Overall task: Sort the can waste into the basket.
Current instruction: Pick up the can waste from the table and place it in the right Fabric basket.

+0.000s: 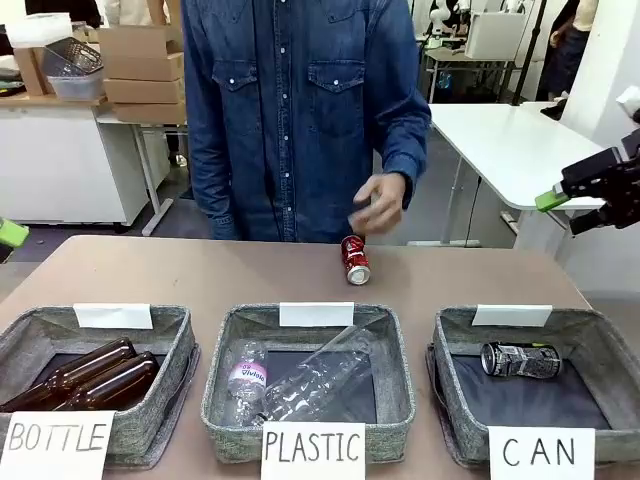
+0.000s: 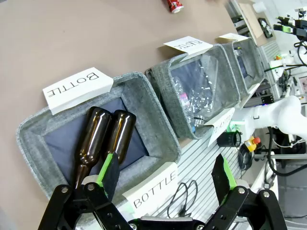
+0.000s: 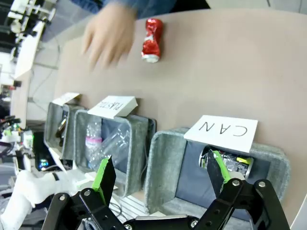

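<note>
My left gripper (image 2: pixel 165 175) hangs with jaws apart over the BOTTLE basket (image 2: pixel 158 129). My right gripper (image 3: pixel 158 175) – also spread, empty – has the black can (image 3: pixel 230 163) in the CAN basket (image 3: pixel 165 163) just beyond its fingertips; the red can (image 3: pixel 152 40) lies farther ahead on the table (image 3: pixel 230 67), beside the person's hand (image 3: pixel 108 36).

Bright, even indoor light, soft faint shadows on the desk (image 1: pixel 200 275), person's hand (image 3: pixel 108 36) motion-blurred, wrist views bent at edges
</note>
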You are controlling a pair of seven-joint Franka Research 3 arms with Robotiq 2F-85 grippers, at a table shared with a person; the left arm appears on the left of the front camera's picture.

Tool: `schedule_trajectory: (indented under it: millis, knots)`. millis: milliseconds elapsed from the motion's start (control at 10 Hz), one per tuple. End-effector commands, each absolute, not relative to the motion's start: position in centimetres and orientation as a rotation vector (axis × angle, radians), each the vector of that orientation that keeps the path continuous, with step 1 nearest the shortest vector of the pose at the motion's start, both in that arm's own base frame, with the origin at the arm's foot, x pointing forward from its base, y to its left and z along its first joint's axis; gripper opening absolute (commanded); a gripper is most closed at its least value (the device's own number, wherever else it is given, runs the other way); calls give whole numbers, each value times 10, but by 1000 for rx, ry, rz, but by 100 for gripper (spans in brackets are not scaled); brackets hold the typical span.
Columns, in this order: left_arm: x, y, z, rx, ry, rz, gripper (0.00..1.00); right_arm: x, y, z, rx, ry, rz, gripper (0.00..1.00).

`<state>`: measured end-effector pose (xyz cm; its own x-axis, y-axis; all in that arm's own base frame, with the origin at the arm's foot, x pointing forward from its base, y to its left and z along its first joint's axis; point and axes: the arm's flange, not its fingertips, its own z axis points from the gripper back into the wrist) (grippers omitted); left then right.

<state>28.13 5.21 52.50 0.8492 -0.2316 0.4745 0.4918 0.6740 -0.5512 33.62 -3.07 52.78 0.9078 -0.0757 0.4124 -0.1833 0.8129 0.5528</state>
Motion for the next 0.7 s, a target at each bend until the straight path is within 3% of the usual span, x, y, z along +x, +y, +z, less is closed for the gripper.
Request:
schedule_trajectory:
  millis: [0,600]
  knots:
    - [281,52,528,-739,-376,-403,100,353,2,529,610,-497,76,100]
    - [281,52,528,-739,-376,-403,100,457,214,507,284,-410,361,100]
